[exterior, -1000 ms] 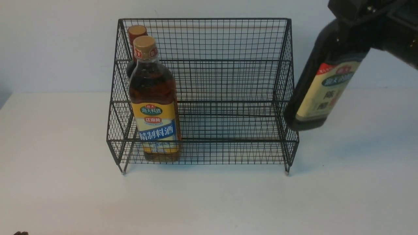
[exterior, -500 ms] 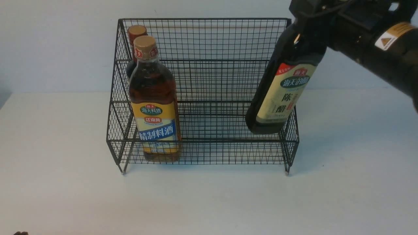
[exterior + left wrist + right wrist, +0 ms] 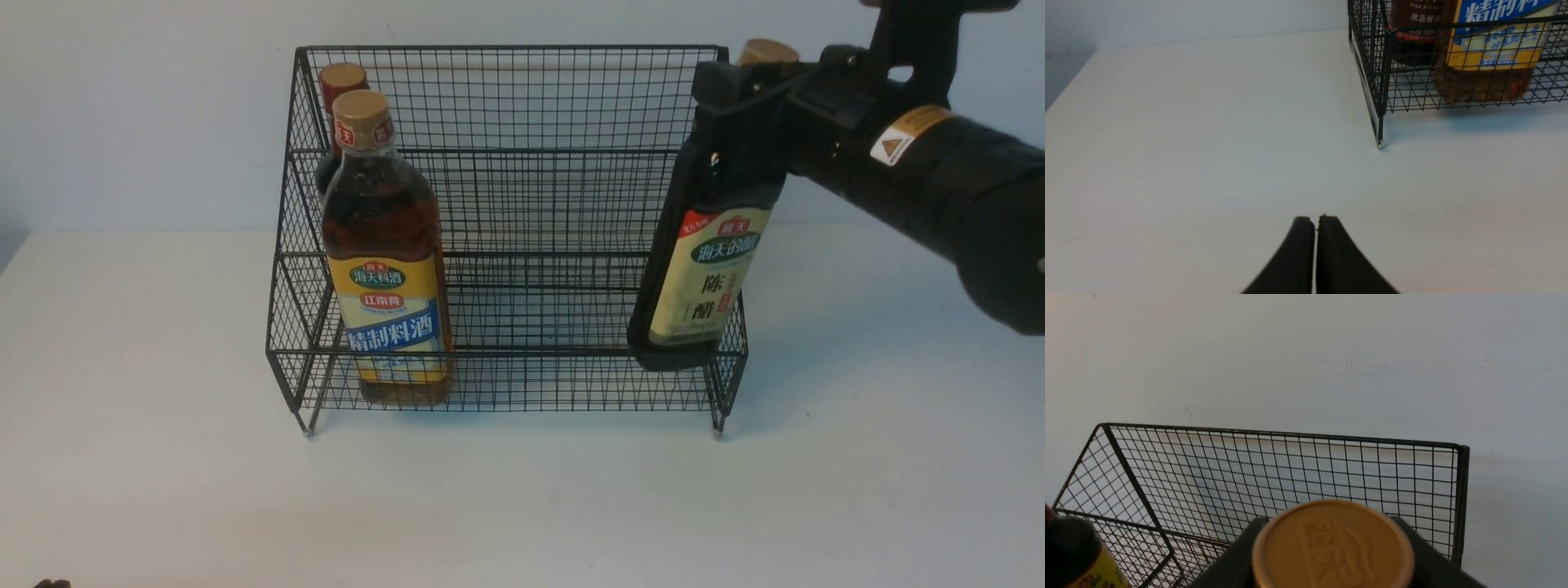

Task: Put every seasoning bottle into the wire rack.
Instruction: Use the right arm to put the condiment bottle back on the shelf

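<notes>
You see a white table (image 3: pixel 163 457), plain and matte, spreading wide toward you. Behind the table rises a pale wall (image 3: pixel 147 106), meeting the table's far edge in a straight line. Along the table's left side a dark grey strip (image 3: pixel 1061 77) shows past its edge. On the table, soft shadows lie near its middle.

Slim dark brown bottle (image 3: pixel 336 122) mostly hidden behind the amber bottle (image 3: pixel 384 253) at upper left of the front view, near-black bottle (image 3: pixel 706 278) neck covered by the right gripper (image 3: pixel 739 90), left gripper (image 3: pixel 1315 228) base cut off at the lower frame edge, small label print unreadable.
</notes>
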{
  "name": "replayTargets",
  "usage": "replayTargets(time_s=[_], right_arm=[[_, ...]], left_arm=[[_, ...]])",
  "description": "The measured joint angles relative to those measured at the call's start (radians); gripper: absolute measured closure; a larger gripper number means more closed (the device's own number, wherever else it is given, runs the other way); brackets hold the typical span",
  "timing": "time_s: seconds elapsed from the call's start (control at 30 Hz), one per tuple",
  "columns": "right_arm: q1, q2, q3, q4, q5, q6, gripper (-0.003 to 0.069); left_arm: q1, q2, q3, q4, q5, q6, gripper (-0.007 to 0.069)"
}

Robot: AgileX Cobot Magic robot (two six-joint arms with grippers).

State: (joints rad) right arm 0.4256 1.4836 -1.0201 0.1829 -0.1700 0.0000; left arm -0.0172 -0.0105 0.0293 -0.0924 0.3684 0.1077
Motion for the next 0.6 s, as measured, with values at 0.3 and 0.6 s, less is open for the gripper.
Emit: replayTargets(time_s=[0.3, 0.6], right_arm=[[0.002, 0.011, -0.002, 0.000, 0.103, 0.000, 0.0342], [0.014, 0.034, -0.003, -0.004, 0.128, 0.000, 0.0342]], left_arm=[[0.000, 0.000, 0.000, -0.001, 0.000, 0.000, 0.0629], [0.000, 0.000, 0.000, -0.001, 0.000, 0.000, 0.0629]])
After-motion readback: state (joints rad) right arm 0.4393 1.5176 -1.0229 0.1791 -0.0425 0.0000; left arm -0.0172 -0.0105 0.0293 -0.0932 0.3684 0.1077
